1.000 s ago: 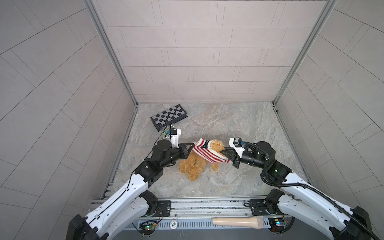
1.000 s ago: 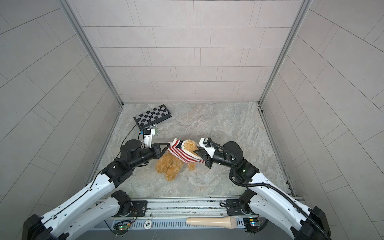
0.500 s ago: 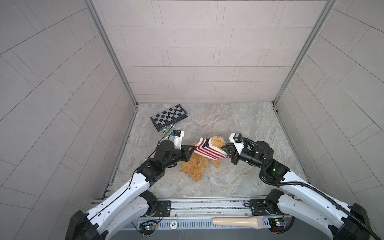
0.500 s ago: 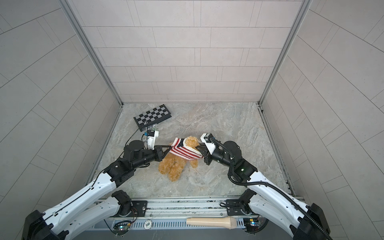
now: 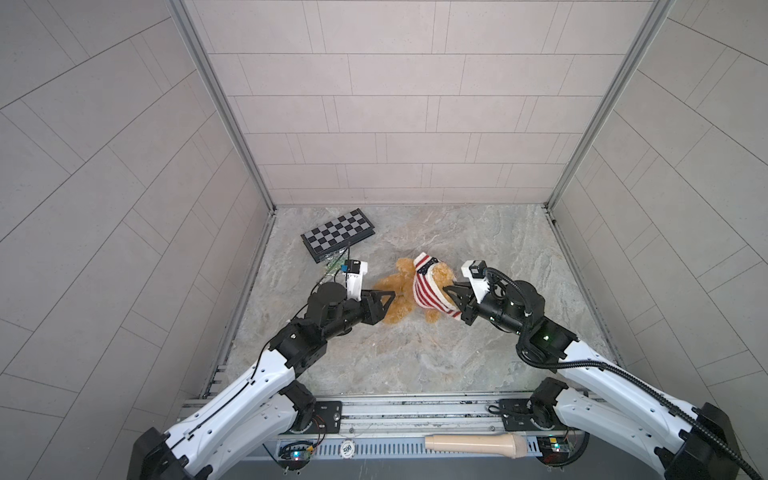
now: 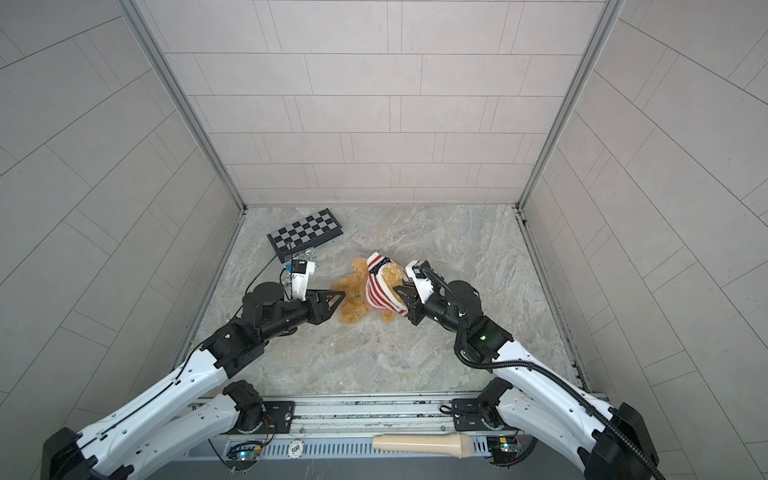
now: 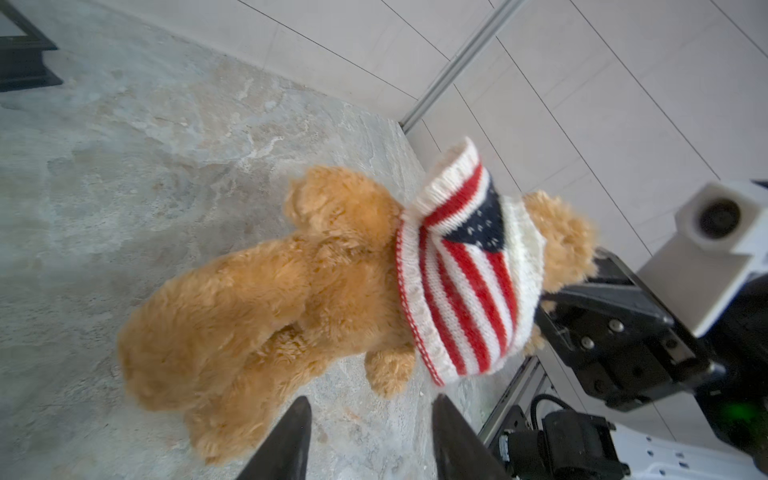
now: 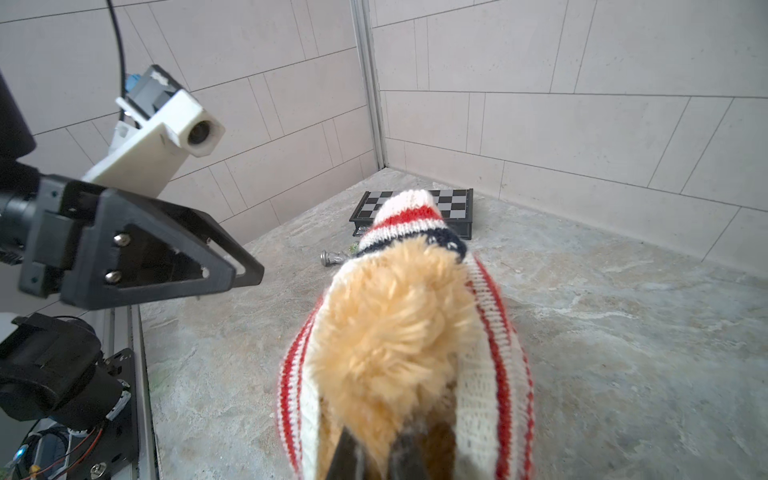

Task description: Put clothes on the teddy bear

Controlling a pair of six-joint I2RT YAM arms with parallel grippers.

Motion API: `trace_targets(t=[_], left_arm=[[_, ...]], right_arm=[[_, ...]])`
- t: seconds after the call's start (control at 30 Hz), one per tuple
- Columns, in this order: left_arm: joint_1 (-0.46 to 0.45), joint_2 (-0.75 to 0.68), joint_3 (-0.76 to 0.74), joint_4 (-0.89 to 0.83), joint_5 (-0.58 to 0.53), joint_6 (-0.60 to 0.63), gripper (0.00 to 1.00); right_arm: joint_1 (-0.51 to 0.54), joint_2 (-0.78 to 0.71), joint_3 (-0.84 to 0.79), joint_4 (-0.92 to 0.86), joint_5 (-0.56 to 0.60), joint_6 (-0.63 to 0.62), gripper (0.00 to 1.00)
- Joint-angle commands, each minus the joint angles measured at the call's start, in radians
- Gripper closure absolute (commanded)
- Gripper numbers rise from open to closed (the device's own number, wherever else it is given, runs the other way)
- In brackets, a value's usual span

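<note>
Left wrist view and both top views are read from the left: a shut chessboard (image 5: pixel 338 235) lies far left, its contents unseen; no other container is seen. Next, the left gripper (image 7: pixel 372 401) is held released and empty, just beside the legs of the bear (image 7: pixel 270 299). That bear is laid on the table (image 5: pixel 415 353) between the arms, long axis across, legs left, head right. A sweater (image 7: pixel 465 291) is bunched round neck and chest, hem facing left, one paw outside it. The right gripper (image 8: pixel 376 440) is clenched on the sweater's collar at the head. The hem is judged nearer the left arm.
</note>
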Motion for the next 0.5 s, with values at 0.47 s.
trace_targets(t=[0.47], left_arm=[[-0.258, 0.384, -0.119, 0.637, -0.176, -0.187, 0.5]], right_arm=[[0.062, 0.061, 0.077, 0.021, 0.277, 0.412, 1.0]])
